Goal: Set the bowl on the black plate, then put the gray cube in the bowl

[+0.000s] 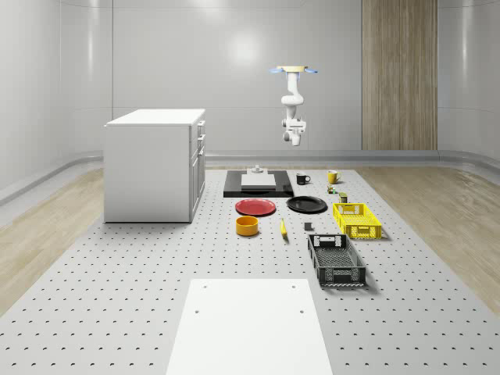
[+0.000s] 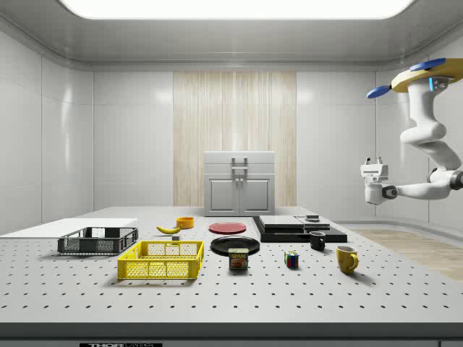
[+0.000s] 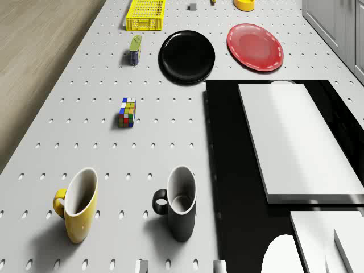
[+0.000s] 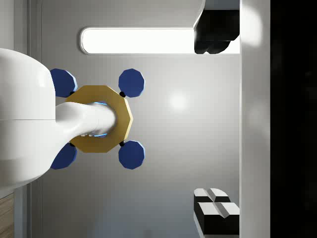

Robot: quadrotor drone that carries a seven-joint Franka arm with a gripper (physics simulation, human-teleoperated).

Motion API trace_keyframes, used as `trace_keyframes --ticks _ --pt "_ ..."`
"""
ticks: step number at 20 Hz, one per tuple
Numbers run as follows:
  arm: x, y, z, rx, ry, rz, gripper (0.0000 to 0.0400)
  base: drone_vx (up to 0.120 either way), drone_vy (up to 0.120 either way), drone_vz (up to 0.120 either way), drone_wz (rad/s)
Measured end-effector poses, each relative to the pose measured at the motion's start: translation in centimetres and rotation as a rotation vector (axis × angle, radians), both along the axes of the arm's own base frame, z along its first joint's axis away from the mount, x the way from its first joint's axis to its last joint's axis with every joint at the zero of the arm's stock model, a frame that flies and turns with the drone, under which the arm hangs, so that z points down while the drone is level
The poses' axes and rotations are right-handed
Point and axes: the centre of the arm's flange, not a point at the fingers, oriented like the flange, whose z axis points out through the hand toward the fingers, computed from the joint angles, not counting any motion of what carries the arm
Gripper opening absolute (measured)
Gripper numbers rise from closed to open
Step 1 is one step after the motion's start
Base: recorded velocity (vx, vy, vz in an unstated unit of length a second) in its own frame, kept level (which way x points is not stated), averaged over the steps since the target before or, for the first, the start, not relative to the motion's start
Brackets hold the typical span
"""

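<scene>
Table (image 1: 117, 312): a perforated grey surface across the lower half of the whole-scene view, carrying everything below.
Cabinet (image 1: 155, 164): a white block at left of centre in the whole-scene view, drawers facing the frame's right.
Drone (image 1: 294, 71): hovers in the air at upper centre of the whole-scene view, above the far end of the table beyond the black slab; in the side view it sits at the upper right edge.
Arm (image 2: 431, 155): hangs from the drone in white links, bent toward the side view's left.
Black slab (image 1: 258, 184): at mid-frame in the whole-scene view, with a white block on top.
Black crate (image 1: 336, 260): lower right of centre in the whole-scene view.
Yellow crate (image 1: 357, 219): just above the black crate in that frame.
Red plate (image 1: 256, 207): centre of the whole-scene view, beside the black plate.
Black plate (image 1: 306, 205): bare, right of the red plate, below the slab's right corner.
Bowl (image 1: 248, 226): yellow, on the table below the red plate, well apart from the black plate.
Tool (image 2: 374, 171): in the air at the right of the side view, turned upward; its fingers (image 4: 214, 208) stand apart at the edges of the wrist view, so it looks released, holding nothing.
Gray cube (image 3: 193, 6): probably the small grey block at the top edge of the drone view, near the yellow crate.
</scene>
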Motion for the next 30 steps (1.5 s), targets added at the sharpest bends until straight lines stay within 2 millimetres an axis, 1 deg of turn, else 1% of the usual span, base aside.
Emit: trace_keyframes --ticks 3,8,13,19,30 --pt "-0.3 0.0 2.3 0.000 -0.002 0.000 0.0400 0.000 0.000 0.000 0.000" --pt "-0.3 0.0 5.6 0.000 -0.006 0.000 0.0400 0.008 0.000 0.000 0.000" --pt "-0.1 0.0 7.8 0.000 -0.010 0.000 0.0400 0.120 -0.104 0.000 0.000" --pt "0.0 0.0 8.9 0.000 -0.015 0.000 0.0400 0.120 -0.120 0.000 0.000" --pt "-0.1 0.0 9.3 -0.001 -0.023 0.000 0.0400 0.120 -0.120 0.000 0.000"
